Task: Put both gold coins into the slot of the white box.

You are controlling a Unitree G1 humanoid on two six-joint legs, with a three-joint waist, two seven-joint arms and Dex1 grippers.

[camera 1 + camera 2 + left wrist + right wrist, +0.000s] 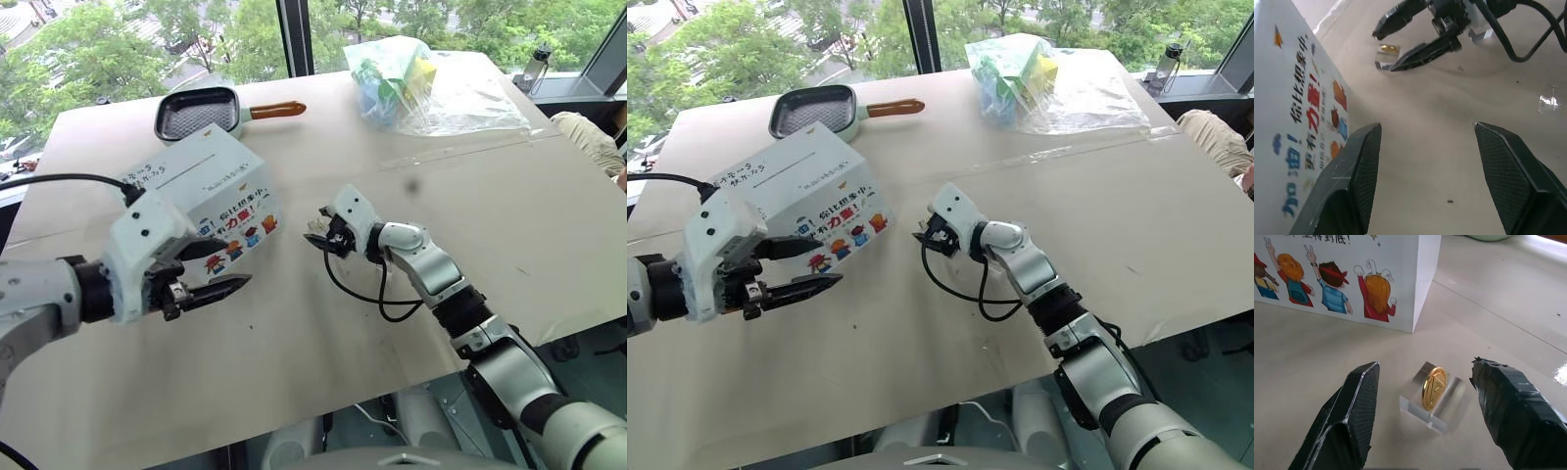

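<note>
On the table (323, 323), right end effector (1422, 396) spread around gold coin (1433, 387).

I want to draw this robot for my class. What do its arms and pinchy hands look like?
Both arms are shiny silver-grey tubes with black joint rings. Each ends in a blocky white wrist box carrying the left gripper or right gripper, each with two black pointed fingers with a fine crisscross grip texture. The right gripper's finger looks wrapped in black tape. A black cable loops from each wrist.
</note>
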